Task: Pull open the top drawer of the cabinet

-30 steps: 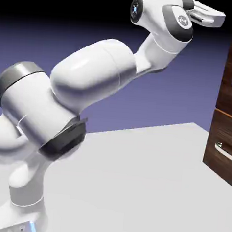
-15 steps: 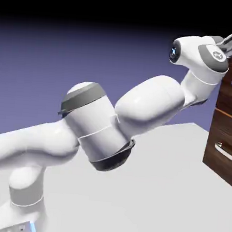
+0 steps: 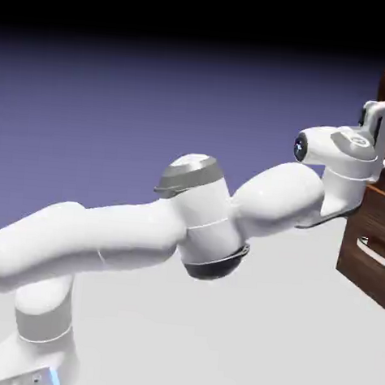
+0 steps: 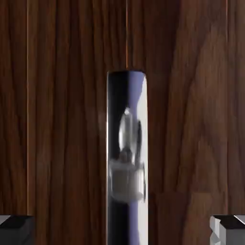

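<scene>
Silver handle (image 4: 139,210), dark wood-grain drawer (image 4: 72,143).

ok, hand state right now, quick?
Hand: open, fingertips wide apart, holding nothing; a silver bar handle shows between them, touching neither.

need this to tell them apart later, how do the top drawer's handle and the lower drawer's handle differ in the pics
The top drawer's handle has the open jaws around it, on either side; the lower drawer's handle has nothing around it. In the exterior view the arm's hand partly hides the top one, while the lower one shows more fully. Both are silver bars.
</scene>
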Robot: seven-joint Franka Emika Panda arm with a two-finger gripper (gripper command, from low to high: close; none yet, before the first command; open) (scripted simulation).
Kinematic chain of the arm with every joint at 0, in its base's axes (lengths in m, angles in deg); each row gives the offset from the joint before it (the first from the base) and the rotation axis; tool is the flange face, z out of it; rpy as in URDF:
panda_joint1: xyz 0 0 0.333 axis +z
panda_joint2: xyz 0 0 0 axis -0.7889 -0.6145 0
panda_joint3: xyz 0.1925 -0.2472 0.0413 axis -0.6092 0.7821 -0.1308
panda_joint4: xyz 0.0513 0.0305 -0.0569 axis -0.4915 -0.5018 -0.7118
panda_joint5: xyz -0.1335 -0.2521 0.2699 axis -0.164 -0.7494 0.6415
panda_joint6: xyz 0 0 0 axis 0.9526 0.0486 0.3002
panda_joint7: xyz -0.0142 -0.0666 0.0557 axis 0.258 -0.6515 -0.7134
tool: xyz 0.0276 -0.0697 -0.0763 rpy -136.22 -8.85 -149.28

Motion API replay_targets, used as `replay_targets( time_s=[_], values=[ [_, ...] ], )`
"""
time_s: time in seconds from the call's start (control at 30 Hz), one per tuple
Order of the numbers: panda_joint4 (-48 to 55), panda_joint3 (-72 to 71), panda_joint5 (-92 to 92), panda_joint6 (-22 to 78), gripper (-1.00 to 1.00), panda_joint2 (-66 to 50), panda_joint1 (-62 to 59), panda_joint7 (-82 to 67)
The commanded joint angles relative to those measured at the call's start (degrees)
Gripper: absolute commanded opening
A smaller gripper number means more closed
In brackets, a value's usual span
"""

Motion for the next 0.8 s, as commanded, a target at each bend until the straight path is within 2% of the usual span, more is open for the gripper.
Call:
replay_targets(
  time_s=[0.0, 0.23, 0.27, 0.77],
  values=[
    [2.1, -0.2, 0.6, -0.6, 0.00, 0.7, 1.3, -1.5],
    [15.9, -1.3, 4.5, -4.7, 0.00, 5.2, 9.9, -11.4],
    [15.9, -1.3, 4.5, -4.7, -1.00, 5.2, 9.9, -11.4],
    [-13.2, -4.8, -4.0, 5.9, -1.00, 1.6, -8.1, 1.7]
  ],
)
